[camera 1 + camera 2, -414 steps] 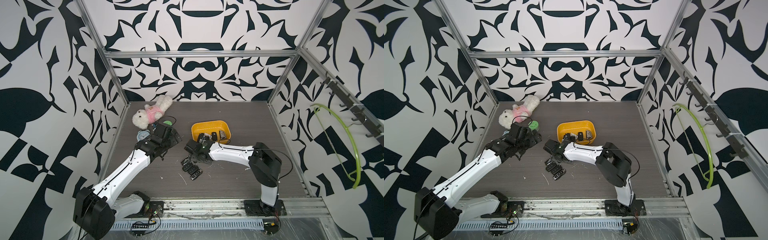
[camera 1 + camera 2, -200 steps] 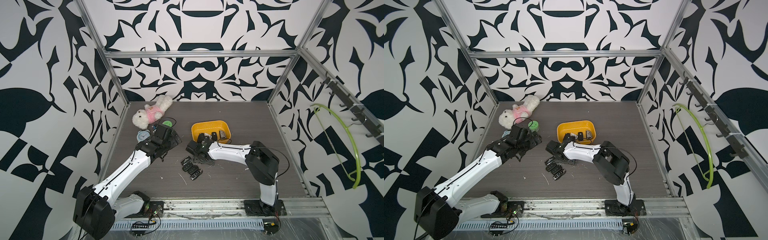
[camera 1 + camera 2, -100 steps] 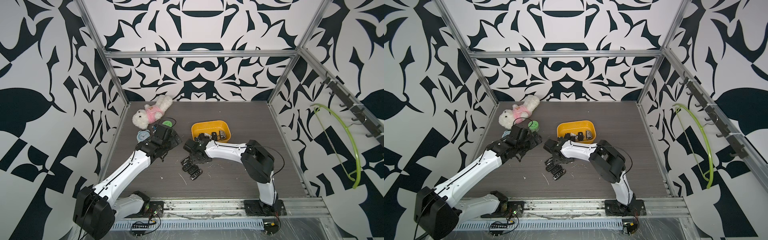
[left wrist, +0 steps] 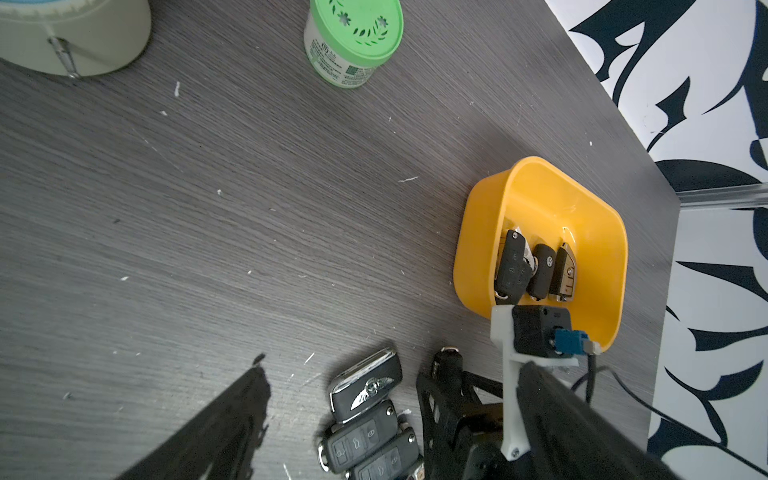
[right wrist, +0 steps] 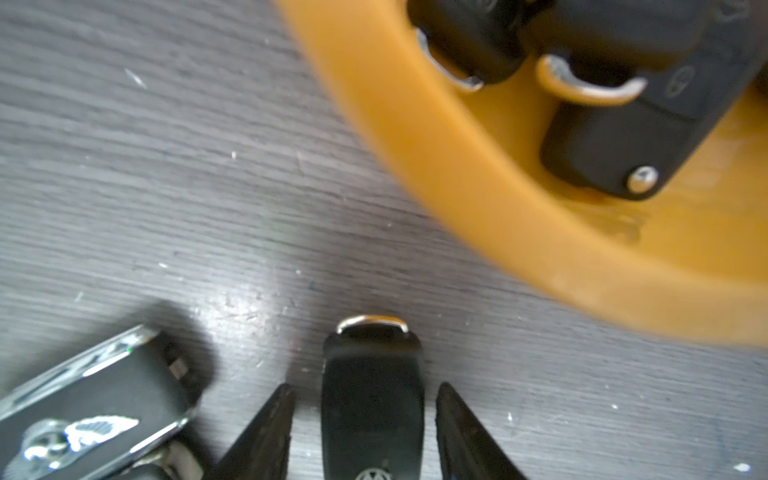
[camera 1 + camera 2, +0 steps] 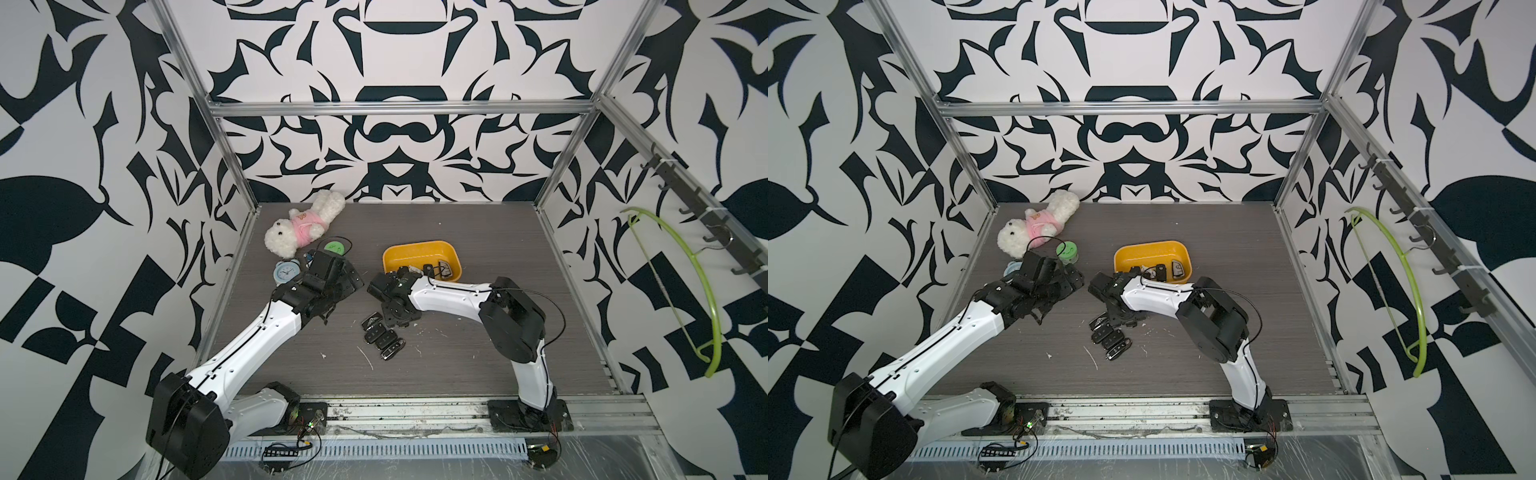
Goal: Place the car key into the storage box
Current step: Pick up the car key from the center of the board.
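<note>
My right arm stretches low over the table (image 5: 166, 187), wrist tipped down. The right gripper (image 5: 365, 386) straddles the car key (image 5: 372, 415) with jaws half-spread and a slim gap each side, so nothing is gripped. The key lies flat just beside the storage box (image 5: 457, 199).

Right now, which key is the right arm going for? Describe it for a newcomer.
Start at the yellow storage box; beside the row of black keys in front of it, one car key lies flanked by the right arm's open jaws. Unlike the chrome-trimmed winged-badge fob beside it, it is plain black with a VW roundel and a silver loop pointing at the box.
</note>
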`<action>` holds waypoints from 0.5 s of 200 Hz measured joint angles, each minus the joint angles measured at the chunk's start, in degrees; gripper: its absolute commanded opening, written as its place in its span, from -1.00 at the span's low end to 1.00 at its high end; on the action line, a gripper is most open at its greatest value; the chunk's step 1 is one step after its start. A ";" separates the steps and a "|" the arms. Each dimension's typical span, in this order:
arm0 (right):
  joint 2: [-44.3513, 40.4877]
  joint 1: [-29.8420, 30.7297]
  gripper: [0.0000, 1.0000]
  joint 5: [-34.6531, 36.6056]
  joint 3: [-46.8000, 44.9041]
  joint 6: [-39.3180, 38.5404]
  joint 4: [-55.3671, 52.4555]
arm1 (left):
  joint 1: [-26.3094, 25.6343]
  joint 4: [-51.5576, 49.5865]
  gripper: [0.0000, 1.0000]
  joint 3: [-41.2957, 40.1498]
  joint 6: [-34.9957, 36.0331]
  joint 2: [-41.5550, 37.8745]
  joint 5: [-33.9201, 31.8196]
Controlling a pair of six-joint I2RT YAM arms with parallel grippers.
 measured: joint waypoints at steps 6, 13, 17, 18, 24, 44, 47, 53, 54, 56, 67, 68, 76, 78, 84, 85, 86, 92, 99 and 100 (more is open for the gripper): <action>0.07 -0.07 0.02 -0.04 0.04 0.07 0.02 | 0.02 0.00 0.99 0.00 0.00 0.00 0.00; 0.13 -0.09 -0.05 -0.07 0.13 0.11 0.00 | 0.02 0.00 0.98 0.00 0.00 0.00 0.00; 0.20 -0.09 -0.09 -0.09 0.20 0.09 -0.04 | 0.00 -0.02 0.98 0.00 0.02 0.00 0.00; 0.20 -0.09 -0.10 -0.09 0.22 0.04 -0.04 | 0.00 0.00 0.98 0.00 0.02 0.00 0.00; 0.24 -0.09 -0.15 -0.13 0.26 0.13 -0.02 | 0.00 -0.02 0.99 0.00 0.02 0.00 0.00; 0.24 -0.09 -0.29 -0.24 0.26 0.50 0.07 | 0.02 0.00 0.98 0.04 0.02 0.00 0.00; 0.24 -0.09 -0.31 -0.22 0.26 0.61 0.07 | 0.00 0.00 0.98 0.04 0.02 0.00 0.00; 0.24 -0.09 -0.38 -0.20 0.24 0.61 0.04 | 0.02 0.00 0.98 0.04 0.02 0.00 0.00; 0.24 -0.09 -0.38 -0.20 0.24 0.68 0.04 | 0.02 0.00 0.98 0.04 0.02 0.00 0.00; 0.24 -0.11 -0.39 -0.20 0.24 0.81 0.04 | 0.02 -0.02 0.98 0.04 0.02 0.00 0.00; 0.20 -0.09 -0.67 -0.15 0.24 1.05 0.02 | 0.00 0.00 0.98 0.04 0.02 0.07 0.00; 0.20 -0.09 -0.70 -0.17 0.24 0.96 0.02 | 0.00 0.00 0.98 0.04 0.02 0.07 0.00; 0.20 -0.11 -0.98 -0.15 0.22 0.66 0.04 | 0.02 0.00 0.98 0.04 0.04 0.15 0.00; 0.20 -0.11 -1.00 -0.15 0.22 0.74 0.04 | 0.00 0.00 0.99 0.04 0.02 0.22 0.02; 0.20 -0.11 -1.00 -0.15 0.22 0.79 0.02 | 0.02 0.00 0.98 0.07 0.04 0.33 0.02; 0.20 -0.11 -1.00 -0.15 0.22 0.76 0.02 | 0.02 0.00 0.99 0.07 0.02 0.37 0.02; 0.20 -0.11 -1.00 -0.15 0.22 0.76 0.02 | 0.02 0.00 0.98 0.07 0.02 0.39 0.02; 0.20 -0.11 -1.00 -0.15 0.22 0.76 0.02 | 0.02 0.00 0.98 0.07 0.04 0.55 0.02; 0.20 -0.11 -1.00 -0.15 0.24 0.74 0.02 | 0.00 -0.02 0.98 0.07 0.02 0.68 0.02; 0.20 -0.11 -1.00 -0.15 0.24 0.74 0.02 | 0.02 0.00 0.98 0.07 0.04 0.72 0.02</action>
